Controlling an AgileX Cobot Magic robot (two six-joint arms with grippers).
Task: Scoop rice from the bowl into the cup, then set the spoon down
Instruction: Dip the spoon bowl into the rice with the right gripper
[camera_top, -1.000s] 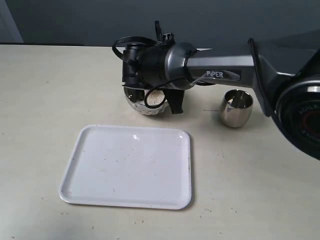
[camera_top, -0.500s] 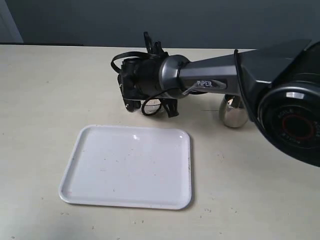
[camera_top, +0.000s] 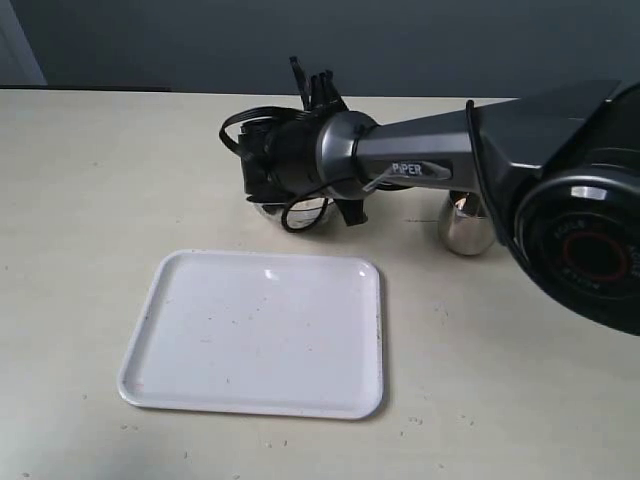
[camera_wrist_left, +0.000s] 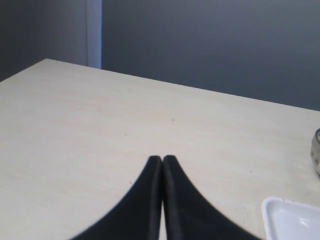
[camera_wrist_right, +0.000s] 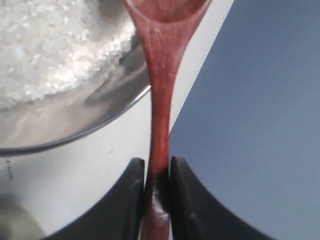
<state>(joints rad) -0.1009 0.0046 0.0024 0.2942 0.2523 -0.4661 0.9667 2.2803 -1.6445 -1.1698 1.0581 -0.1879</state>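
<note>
In the right wrist view my right gripper (camera_wrist_right: 157, 169) is shut on the slim handle of the reddish-brown wooden spoon (camera_wrist_right: 159, 85). The spoon's oval end (camera_wrist_right: 167, 7) reaches over the steel bowl (camera_wrist_right: 95, 127), next to the heap of white rice (camera_wrist_right: 40, 50). From outside, the right wrist (camera_top: 310, 155) hangs over the bowl (camera_top: 270, 210) and hides nearly all of it. The steel cup (camera_top: 462, 232) stands to the right, half hidden behind the arm. My left gripper (camera_wrist_left: 162, 160) is shut on nothing, high over bare table.
A white empty tray (camera_top: 255, 335) lies in front of the bowl; its corner (camera_wrist_left: 295, 220) shows in the left wrist view, with the bowl's side (camera_wrist_left: 316, 150) at the frame edge. The table's far edge runs behind the bowl.
The right wrist has shifted a little over the bowl, so the bowl and rice seen a second ago are now nearly hidden. The arm now covers part of the cup.
</note>
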